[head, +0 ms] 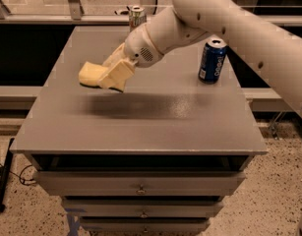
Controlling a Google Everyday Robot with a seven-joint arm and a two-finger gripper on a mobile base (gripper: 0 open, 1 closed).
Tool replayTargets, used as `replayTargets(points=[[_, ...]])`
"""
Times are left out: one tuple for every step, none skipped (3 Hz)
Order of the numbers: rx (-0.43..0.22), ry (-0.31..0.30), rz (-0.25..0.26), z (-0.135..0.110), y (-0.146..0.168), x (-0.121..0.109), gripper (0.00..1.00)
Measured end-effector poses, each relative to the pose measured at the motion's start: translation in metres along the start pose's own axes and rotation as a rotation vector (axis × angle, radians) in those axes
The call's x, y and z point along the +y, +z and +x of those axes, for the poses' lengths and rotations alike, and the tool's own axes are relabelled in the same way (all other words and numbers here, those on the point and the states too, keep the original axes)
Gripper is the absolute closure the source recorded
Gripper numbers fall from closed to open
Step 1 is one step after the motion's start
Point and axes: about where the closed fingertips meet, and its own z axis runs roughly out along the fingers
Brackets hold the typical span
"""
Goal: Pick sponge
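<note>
The sponge [90,74] is a pale yellow foam block. It hangs in the air above the left half of the grey table [140,127], with its shadow on the tabletop below. My gripper [110,76] reaches down from the upper right on the white arm. Its pale yellow fingers [119,71] are shut on the sponge's middle. The right end shows past the fingers.
A blue soda can [212,60] stands upright on the right side of the table. A silver and green can [136,17] stands at the far edge, behind my arm. Drawers sit below the tabletop. The floor lies beyond the table edges.
</note>
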Motion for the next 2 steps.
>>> replayTargets(points=[[-0.158,0.034,-0.041,-0.0106,-0.0368,0.0024,1.0],[-0.175,0.041,-0.047,-0.0148,-0.0382,0.0041,1.0]])
